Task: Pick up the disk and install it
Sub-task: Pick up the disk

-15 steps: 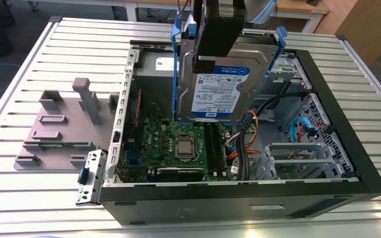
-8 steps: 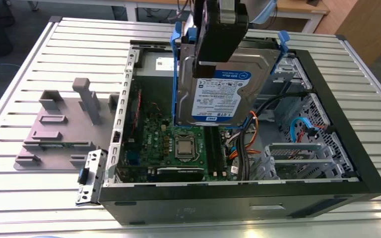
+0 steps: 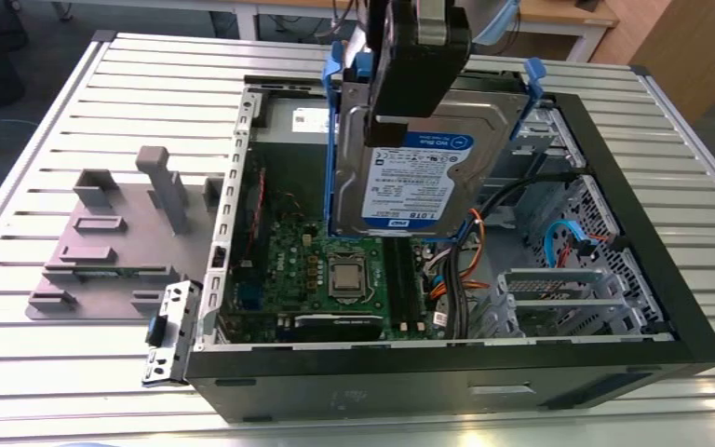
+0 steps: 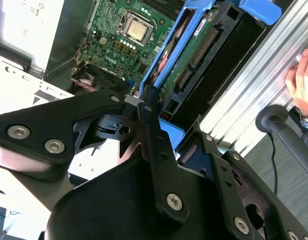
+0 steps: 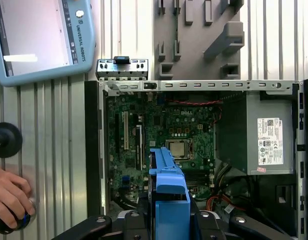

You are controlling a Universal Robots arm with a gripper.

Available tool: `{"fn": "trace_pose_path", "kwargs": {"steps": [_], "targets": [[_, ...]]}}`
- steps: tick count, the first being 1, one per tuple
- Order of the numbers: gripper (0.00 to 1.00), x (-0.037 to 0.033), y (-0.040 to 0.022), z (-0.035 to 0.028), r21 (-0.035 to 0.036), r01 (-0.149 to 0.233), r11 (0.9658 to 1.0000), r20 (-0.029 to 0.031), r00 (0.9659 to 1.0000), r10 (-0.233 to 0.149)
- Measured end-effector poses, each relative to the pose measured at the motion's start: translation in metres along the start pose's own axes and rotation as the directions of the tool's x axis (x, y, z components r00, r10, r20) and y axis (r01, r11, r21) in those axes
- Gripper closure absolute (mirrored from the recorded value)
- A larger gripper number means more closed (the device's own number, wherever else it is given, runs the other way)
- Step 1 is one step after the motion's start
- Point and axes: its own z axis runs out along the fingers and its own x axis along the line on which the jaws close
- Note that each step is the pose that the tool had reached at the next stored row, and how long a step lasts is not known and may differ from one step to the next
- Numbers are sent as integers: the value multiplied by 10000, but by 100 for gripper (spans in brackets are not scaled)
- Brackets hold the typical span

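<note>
Ribbed aluminium desk [image 3: 34,112] fills the exterior view, with pale wooden furniture [image 3: 693,47] behind it at the upper right. At the exterior view's left, a grey plastic fixture with upright pegs [image 3: 109,247] lies on the slats. Just beside it, a small metal bracket with a blue clip [image 3: 168,331] leans at the corner of the open black computer case [image 3: 457,377]. Inside the case lies a green motherboard [image 3: 320,251], and orange and blue cables [image 3: 557,247] trail toward the exterior view's right.

The silver-grey hard disk in blue plastic rails [image 3: 426,186] hangs in the upper middle of the frame, above the case. It stands on end, long axis nearly vertical, white-and-blue label facing the camera, lower end over the motherboard. The black gripper [image 3: 397,116] has its jaws clenched on the disk's upper end. The first wrist view shows a person's hand [image 5: 11,197] resting on the desk.
</note>
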Motion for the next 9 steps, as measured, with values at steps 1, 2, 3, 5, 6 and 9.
{"fn": "trace_pose_path", "kwargs": {"steps": [1, 2, 3, 5, 6, 9], "targets": [[64, 0, -5, 0, 0, 1, 10000, 0, 10000, -1], [64, 0, -10, 0, 0, 0, 10000, 0, 10000, 0], [64, 0, -14, 0, 0, 0, 10000, 0, 10000, 0], [64, -1, -22, 0, 0, 0, 10000, 0, 10000, 0], [64, -1, -26, 0, 0, 0, 10000, -1, 10000, 0], [64, -1, -40, 0, 0, 1, 10000, -2, 10000, -1]]}}
